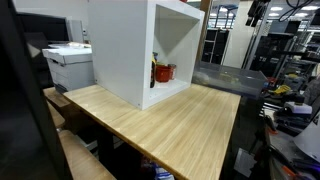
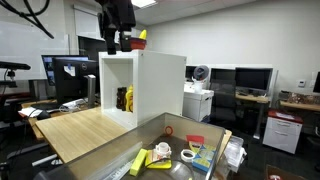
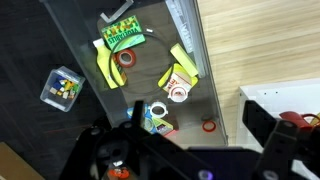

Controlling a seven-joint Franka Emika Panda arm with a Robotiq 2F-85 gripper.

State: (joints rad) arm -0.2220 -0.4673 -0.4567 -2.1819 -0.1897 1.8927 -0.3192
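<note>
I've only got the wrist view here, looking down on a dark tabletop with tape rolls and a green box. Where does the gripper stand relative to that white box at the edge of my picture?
Observer: In an exterior view the gripper hangs open and empty off to the side of the white box, over the clear bin. A yellow-and-red object sits on top of the box.
Operator: Is anything inside the box?
Observer: Yes. One side is open, and in an exterior view a yellowish item and a red item stand inside. Both are too small to identify.
</note>
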